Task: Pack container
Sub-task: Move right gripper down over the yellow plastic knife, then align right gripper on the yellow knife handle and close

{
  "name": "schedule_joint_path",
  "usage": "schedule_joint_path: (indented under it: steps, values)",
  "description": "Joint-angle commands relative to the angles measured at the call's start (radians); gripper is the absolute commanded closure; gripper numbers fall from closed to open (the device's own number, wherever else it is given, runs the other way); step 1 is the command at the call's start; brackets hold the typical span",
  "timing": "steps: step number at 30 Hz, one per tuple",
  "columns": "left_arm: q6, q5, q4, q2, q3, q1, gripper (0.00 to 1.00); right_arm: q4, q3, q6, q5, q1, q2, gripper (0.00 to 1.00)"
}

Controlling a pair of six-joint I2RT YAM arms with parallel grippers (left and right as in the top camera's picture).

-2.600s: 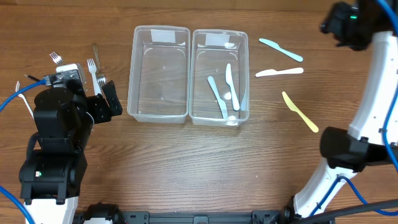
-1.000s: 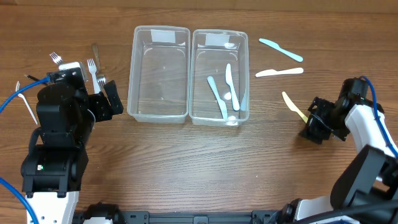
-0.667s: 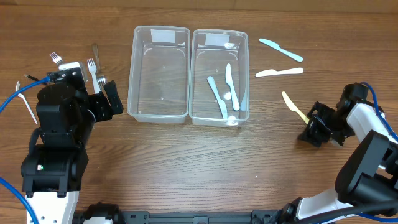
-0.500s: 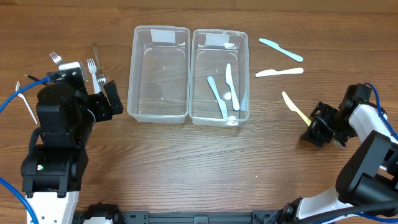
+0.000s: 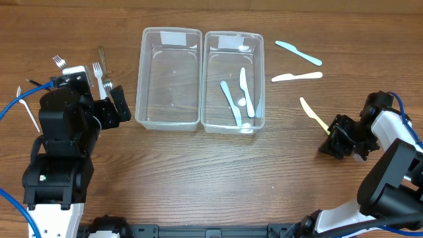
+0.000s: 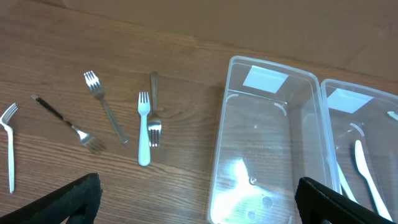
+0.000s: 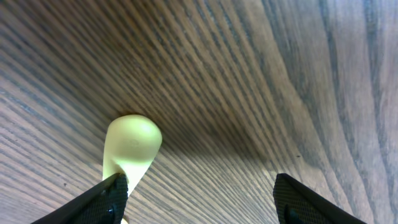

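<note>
The knife container [image 5: 218,125] sits well apart from the right gripper [image 5: 330,140], whose jaws stand spread, low over the wood. The yellow knife [image 7: 130,146] lies off-centre, its rounded end beside one finger [image 7: 111,198]. Closing now risks pinching the tip and flicking it away.

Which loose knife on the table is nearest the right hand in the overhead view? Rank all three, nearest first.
1. Yellow knife: just beside the right hand, with its handle end at the fingers.
2. White knife: farther back, the middle one of the three.
3. Light blue knife: farthest back.
</note>
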State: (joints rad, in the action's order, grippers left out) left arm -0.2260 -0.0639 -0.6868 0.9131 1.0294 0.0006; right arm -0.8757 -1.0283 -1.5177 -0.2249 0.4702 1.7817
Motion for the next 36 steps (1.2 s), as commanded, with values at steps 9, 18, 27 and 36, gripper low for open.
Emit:
schedule_joint_path:
  steps: [9,18,27,36]
  values:
    - [0.023,0.012,0.003,0.002,0.023,0.006,0.0,0.086,-0.001,0.001,0.023,0.003,0.017,0.2]
    - [0.023,0.012,0.004,0.002,0.023,0.006,0.0,0.272,-0.002,0.065,-0.039,0.0,0.017,0.18]
    - [0.023,0.012,0.004,0.002,0.023,0.006,0.0,0.232,-0.108,0.389,0.005,0.0,0.017,0.16]
    - [0.024,0.011,0.005,0.002,0.023,0.006,0.0,0.019,-0.264,0.583,0.124,0.0,0.017,0.18]
